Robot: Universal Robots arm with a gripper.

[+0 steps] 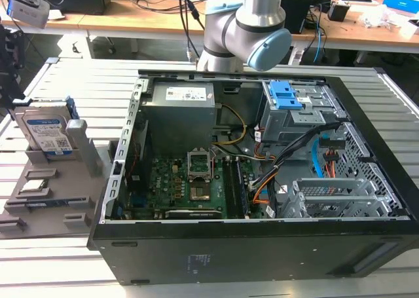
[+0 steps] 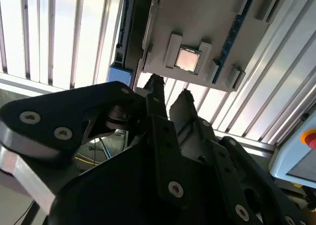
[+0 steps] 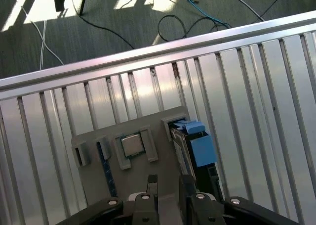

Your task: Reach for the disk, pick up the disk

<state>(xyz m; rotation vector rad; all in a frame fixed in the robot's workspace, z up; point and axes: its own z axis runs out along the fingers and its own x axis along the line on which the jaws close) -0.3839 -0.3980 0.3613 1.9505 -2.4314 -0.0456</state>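
The disk [image 1: 47, 133], silver with a white-and-blue label and a blue frame, stands upright in a slot of the grey holder [image 1: 78, 173] at the exterior view's left. Both wrist views show the disk edge-on: in the first wrist view its blue frame [image 3: 193, 147] sits at one side of the holder [image 3: 158, 156], and in the second wrist view the disk's blue corner [image 2: 121, 72] is seen. My gripper [image 3: 169, 181] hangs above the holder, close beside the disk, open, with nothing between its black fingers [image 2: 156, 84].
A small square silver chip [image 3: 132, 145] lies in a pocket of the holder, near the disk. An open black computer case [image 1: 262, 252] fills the slatted metal table's middle. The arm's elbow [image 1: 245, 29] rises behind it. Cables lie on the floor [image 3: 177, 22] beyond the table edge.
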